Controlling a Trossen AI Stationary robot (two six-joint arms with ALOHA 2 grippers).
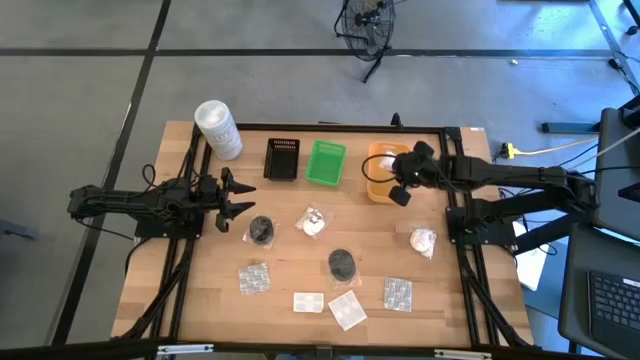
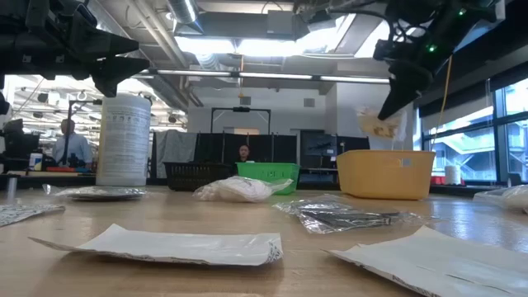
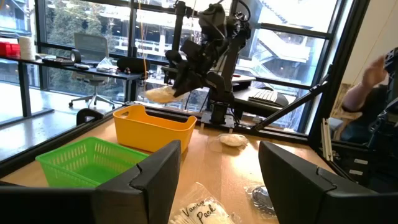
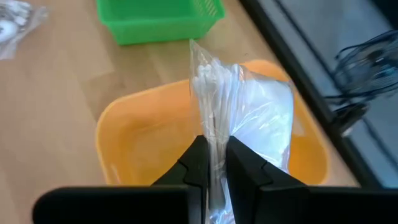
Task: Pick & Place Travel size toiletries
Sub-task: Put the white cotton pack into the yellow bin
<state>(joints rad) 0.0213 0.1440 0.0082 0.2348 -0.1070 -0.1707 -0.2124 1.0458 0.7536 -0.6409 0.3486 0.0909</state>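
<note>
Hanging from the right gripper (image 4: 214,163), whose fingers were pinched on its wrapping, a clear-wrapped bundle (image 4: 249,124) was just above the orange tray (image 4: 124,140), which looked empty. The green tray (image 1: 325,162) beside it seemed empty too. The left gripper (image 1: 243,197) waited with fingers spread near the white tub (image 1: 218,128).
</note>
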